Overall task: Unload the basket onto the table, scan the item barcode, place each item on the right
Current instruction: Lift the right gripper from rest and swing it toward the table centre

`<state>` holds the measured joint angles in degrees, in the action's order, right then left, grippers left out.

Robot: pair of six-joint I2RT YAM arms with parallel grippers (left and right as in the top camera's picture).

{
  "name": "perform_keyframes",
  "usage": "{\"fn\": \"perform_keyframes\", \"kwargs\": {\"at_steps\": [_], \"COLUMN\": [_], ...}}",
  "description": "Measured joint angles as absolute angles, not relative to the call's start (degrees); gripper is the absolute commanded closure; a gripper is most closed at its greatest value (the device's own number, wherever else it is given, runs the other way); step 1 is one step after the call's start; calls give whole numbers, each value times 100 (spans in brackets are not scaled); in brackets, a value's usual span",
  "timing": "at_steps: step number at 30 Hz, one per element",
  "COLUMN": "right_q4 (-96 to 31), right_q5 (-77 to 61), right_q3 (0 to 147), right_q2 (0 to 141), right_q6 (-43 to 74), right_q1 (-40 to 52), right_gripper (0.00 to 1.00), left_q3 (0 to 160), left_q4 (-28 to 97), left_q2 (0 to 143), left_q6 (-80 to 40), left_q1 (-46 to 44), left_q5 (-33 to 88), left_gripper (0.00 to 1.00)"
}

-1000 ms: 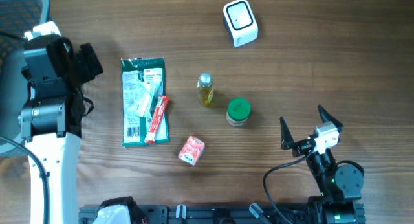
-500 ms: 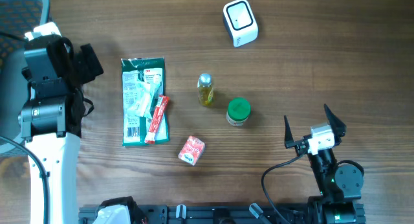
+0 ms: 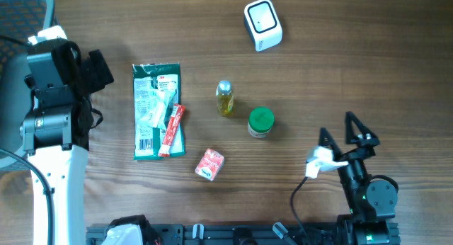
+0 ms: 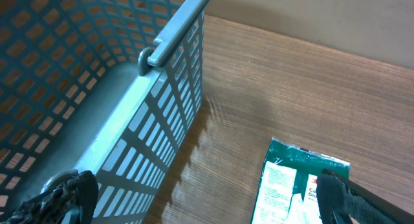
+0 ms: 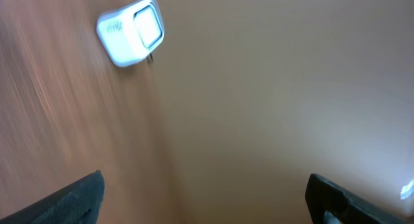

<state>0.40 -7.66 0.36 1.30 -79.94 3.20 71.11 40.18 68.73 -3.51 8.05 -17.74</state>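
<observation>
White barcode scanner (image 3: 262,24), a small rounded block with a square window on its face, sitting near the far edge of the wooden desk (image 3: 368,68), right of centre. The right wrist view shows it blurred, at the upper left.

Five items lie loose around the middle of the desk, well apart from the scanner. A flat green packet (image 3: 156,110) with white printing and a white label lies lengthwise, left of centre. A slim red stick pack (image 3: 172,130) rests across its lower right part. To the right stands a small bottle (image 3: 225,98) of yellow liquid with a silver cap. Just beside it, nearer the front edge, is a little jar (image 3: 260,122) with a green lid. A small red and white box (image 3: 209,164) lies nearest the front edge, tilted.

The right gripper (image 3: 336,124) hangs over bare wood near the front right corner, its two black fingers spread wide with nothing between them. The left gripper (image 4: 204,203) is by the left edge, jaws likewise spread and empty, above the gap between a blue mesh basket (image 4: 77,88) and the green packet.
</observation>
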Motion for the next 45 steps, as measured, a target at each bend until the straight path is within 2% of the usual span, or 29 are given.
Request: {"fn": "perform_keyframes", "kwargs": {"at_steps": [1, 3, 7, 12, 36, 40, 45], "right_q4": [40, 45, 40, 40, 43, 51, 196], "right_q5": [-764, -766, -764, -764, -902, -1007, -1892], "right_q3": [36, 36, 36, 36, 36, 36, 36], "right_q2": [130, 130, 132, 132, 172, 322, 432], "right_q6": [-9098, -10221, -11406, -11883, -11861, -11091, -9229], "right_q1": [320, 320, 320, 320, 320, 320, 320], "right_gripper": [0, 0, 0, 0, 0, 0, 0], "left_q3": [7111, 7111, 7111, 7111, 7111, 7111, 7111], "left_q4": [4018, 4018, 4021, 4021, 4029, 4029, 4032], "left_q2": [6873, 6873, 6873, 6873, 6873, 6873, 6873], "left_q6": [-351, -351, -351, -351, -351, -351, -351], "left_q1": [805, 805, 805, 805, 805, 805, 805], "left_q5": [-1774, -1774, -1774, -1774, -1774, -1774, -1774], "left_gripper": [0, 0, 0, 0, 0, 0, 0]}}
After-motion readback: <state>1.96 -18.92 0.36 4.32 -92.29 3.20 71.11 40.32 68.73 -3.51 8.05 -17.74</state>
